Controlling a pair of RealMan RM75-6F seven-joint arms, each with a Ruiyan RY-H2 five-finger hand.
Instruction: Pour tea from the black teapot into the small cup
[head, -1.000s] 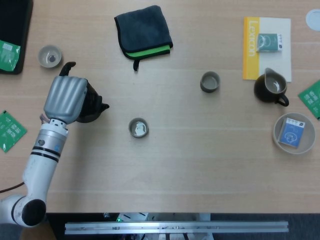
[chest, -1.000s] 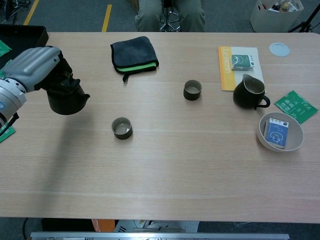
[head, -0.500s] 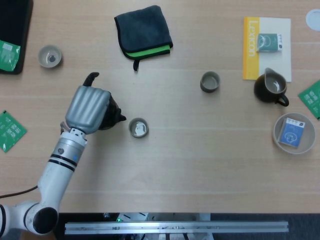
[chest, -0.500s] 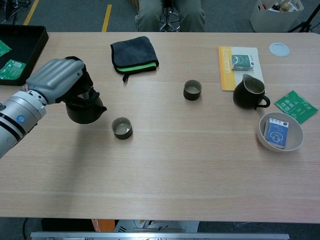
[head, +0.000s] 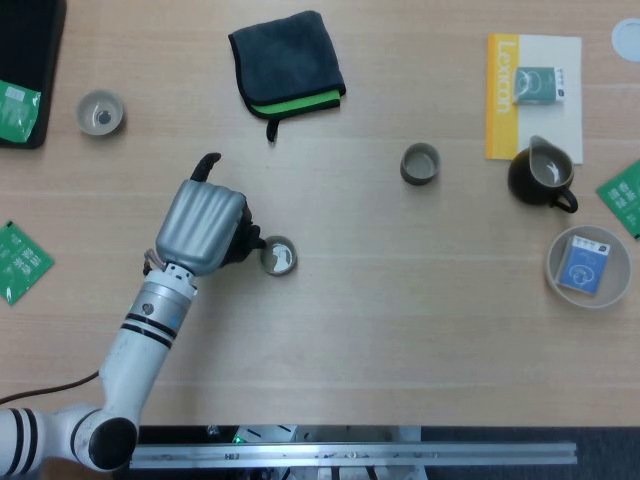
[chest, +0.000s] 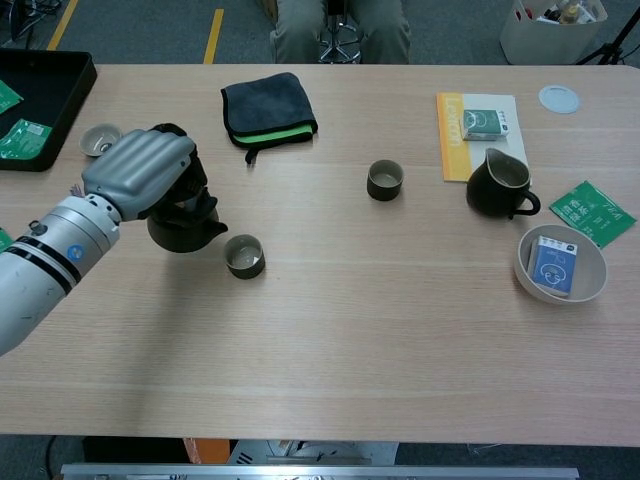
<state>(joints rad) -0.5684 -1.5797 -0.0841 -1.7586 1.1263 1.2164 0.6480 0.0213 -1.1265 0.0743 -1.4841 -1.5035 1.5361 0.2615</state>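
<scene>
We are gripping the black teapot in our left hand, fingers clamped round its handle, spout just left of the small cup (probably heavy, glazed, slippery, so holding firmly). Right hand unseen.

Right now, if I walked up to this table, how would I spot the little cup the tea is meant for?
Find the robot's left hand holding the black teapot on the table's left half. Just off the teapot's spout stands the small cup. Unlike the other two cups, one by the black tray and one near the yellow booklet, it sits right beside the teapot.
</scene>
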